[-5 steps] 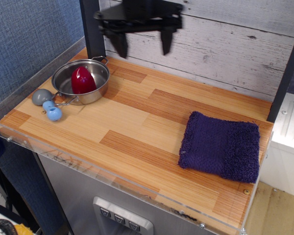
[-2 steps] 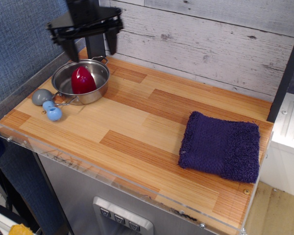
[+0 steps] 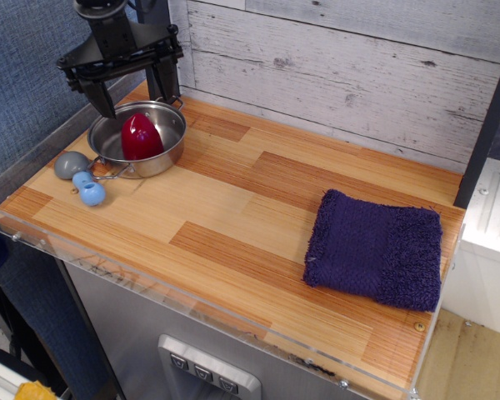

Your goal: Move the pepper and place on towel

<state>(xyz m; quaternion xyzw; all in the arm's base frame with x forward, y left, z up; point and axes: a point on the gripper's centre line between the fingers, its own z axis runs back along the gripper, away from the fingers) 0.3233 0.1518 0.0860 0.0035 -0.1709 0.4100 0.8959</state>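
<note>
The dark red glossy pepper stands upright inside a small steel pot at the back left of the wooden table. My black gripper hangs open just above and behind the pot, its two fingers spread wide over the pot's far rim, holding nothing. The dark purple fluffy towel lies flat at the right side of the table, far from the gripper.
A blue and grey toy lies left of the pot by the table's left edge. A dark post stands behind the pot against the grey plank wall. A clear acrylic lip runs along the front edge.
The gripper has moved left and down, from the back middle above the table to just over the pot with the pepper. It stays open. Pepper and towel have not moved.
</note>
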